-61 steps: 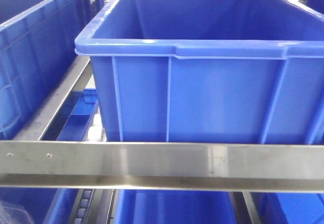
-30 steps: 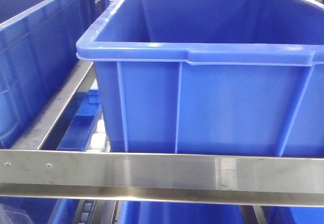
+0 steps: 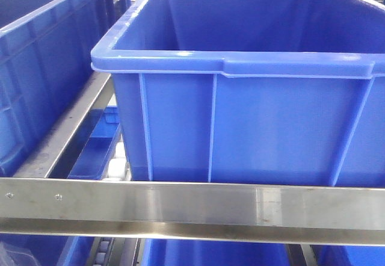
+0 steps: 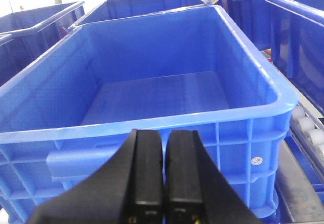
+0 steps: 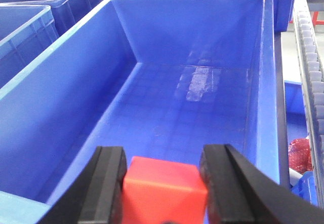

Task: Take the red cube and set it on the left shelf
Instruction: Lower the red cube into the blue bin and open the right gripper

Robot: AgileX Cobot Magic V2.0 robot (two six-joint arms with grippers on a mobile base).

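The right hand [image 5: 163,183] is pinching the red cube [image 5: 164,188] between its 2 black fingers [image 5: 109,183], w/ the cube held up over the open blue crate [image 5: 192,107] in the right wrist view, near the crate's front end. The left hand [image 4: 163,183] has its fingers pressed together w/ nothing between them, hanging just in front of another blue crate [image 4: 152,97] that looks bare inside. Step in hand, as I judge it: the release onto the left shelf [image 3: 192,203], whose steel front rail runs across the front view w/ a big crate [image 3: 240,115] sitting on the tier behind it. To do it well: keep the grip firm until the cube is well inside the crate walls, lower it toward the crate floor instead of dropping from height (a small hard block will bounce and skid on smooth plastic), then spread the fingers evenly so neither pad drags it sideways, and lift straight up clear of the rim. Keep the left arm parked so it doesn't knock a crate. Vs the earlier front frames: 1 s ago the crate sat a bit higher and further left in frame and the rail higher too; from 0.5 s ago to now the view is unchanged, so the base seems to have settled.
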